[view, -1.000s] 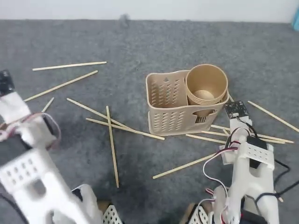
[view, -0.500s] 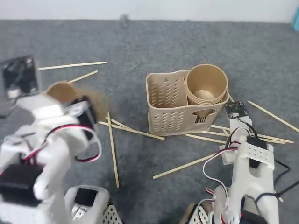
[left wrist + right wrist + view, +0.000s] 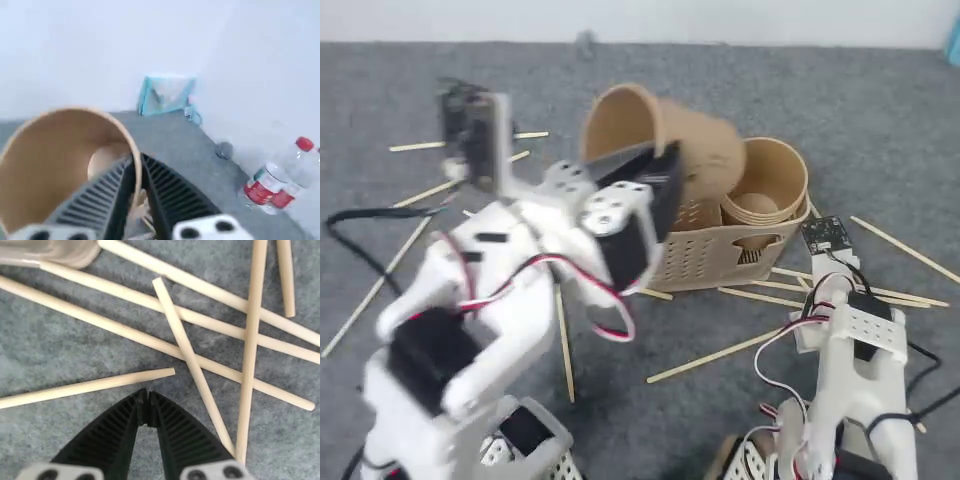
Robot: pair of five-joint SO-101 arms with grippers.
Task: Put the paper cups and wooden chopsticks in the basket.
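Where the left chopsticks point(image 3: 470, 141) lie: flat on the grey desk point(image 3: 880, 120), scattered at many angles, several partly hidden under the left arm.
Left arm point(image 3: 490, 300): rises from the near left edge and leans toward the middle, with its wrist camera point(image 3: 470, 125) at the far side.
Left gripper point(image 3: 658, 165): narrow, pinching the wall of a cup point(image 3: 705, 140) at the rim. The wrist view has the gripper point(image 3: 137, 162) with one finger inside the cup point(image 3: 55, 165) and one outside.
Cup: on its side in the air over the basket's left compartment, mouth toward the far left, base beside the stack (whether it touches the basket I cannot tell).
Basket point(image 3: 705, 262): upright near the middle of the desk, with perforated walls and two compartments.
Stack point(image 3: 762, 185): cups nested upright in the right compartment.
Front chopstick point(image 3: 715, 355): slanted on the desk, apart from the basket, between the two arms.
Right chopsticks point(image 3: 905, 250): crossing one another from beside the basket's right foot out toward the right edge. The right wrist view has chopsticks point(image 3: 200, 320) overlapping on the grey cover.
Right arm point(image 3: 850, 360): low at the near right, pointing toward the basket.
Right gripper point(image 3: 147, 402): closed on nothing, tips just beside one chopstick point(image 3: 90, 386).
Bottle point(image 3: 275, 192): red-labelled, beside a white wall in the left wrist view.
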